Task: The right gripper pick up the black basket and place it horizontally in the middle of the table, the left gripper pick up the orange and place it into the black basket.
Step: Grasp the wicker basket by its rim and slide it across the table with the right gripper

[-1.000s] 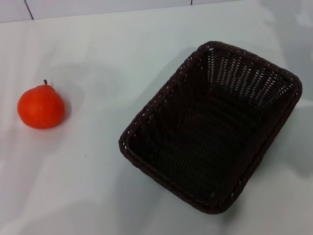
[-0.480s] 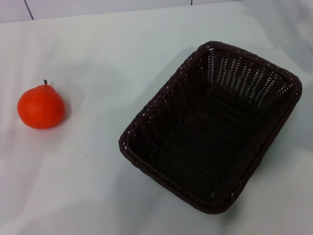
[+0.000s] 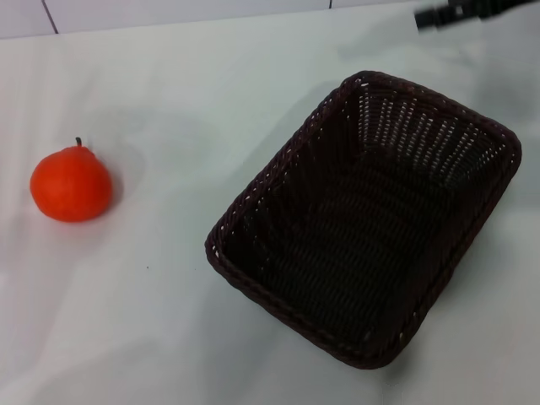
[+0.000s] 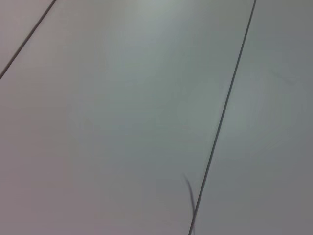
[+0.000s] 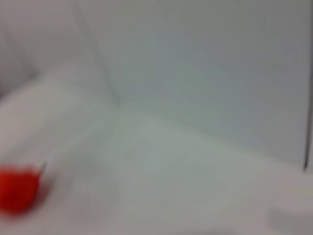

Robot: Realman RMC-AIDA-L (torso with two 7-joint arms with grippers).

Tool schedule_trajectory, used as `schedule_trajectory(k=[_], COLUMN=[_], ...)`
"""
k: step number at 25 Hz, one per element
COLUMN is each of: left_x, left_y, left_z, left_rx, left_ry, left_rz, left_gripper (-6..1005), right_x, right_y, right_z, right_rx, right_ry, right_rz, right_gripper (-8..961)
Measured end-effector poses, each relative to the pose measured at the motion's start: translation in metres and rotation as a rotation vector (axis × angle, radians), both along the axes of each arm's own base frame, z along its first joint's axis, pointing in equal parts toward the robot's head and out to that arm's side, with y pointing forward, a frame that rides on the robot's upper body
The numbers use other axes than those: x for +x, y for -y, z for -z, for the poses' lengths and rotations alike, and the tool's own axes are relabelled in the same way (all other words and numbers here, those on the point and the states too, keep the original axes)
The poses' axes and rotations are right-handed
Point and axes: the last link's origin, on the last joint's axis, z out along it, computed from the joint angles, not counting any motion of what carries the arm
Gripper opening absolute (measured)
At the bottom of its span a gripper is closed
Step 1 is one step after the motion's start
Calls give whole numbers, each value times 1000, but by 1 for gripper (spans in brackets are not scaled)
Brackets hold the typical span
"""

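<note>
White and glossy, the worktop (image 3: 169,337) ran back to a pale tiled wall with thin dark seams. At the upper right of the head view a black piece of the right gripper (image 3: 460,12) poked into sight above the far end of the black basket (image 3: 363,219); whether its fingers were apart or together I could not tell. No left gripper appeared in any view.

That basket sat right of centre, skewed diagonally, empty, its near corner toward the lower middle of the frame. It was woven dark wicker with a braided rim and open-weave sloping sides, stiff-looking but probably light. To my eye the lift would go best by pinching the rim on the far wall, where the braid gives a firm edge, then turning the long side level before setting it down at the middle; a grip on the thin lattice might slip or flex.

Well apart, at the left, lay the orange (image 3: 71,184), smooth, bright, roundish, with a short dark stem.
</note>
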Motion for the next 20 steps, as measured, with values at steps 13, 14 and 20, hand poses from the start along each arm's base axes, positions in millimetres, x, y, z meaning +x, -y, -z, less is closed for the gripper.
schedule_trajectory(k=[13,14,20], left_x=[-2,-2,-1], left_y=[-1,-1,-2], left_z=[1,2,2], left_rx=[-6,-7,-8], left_ry=[6,7,8], left_rz=[-17,-17,-13], left_gripper=[763,763,762], right_x=[-14,-13,2], right_y=[9,9,8], right_z=[6,10,35], right_rx=[-230,-246,-299], right_ry=[350,359,427], right_rz=[4,5,28], right_gripper=[913,913,913])
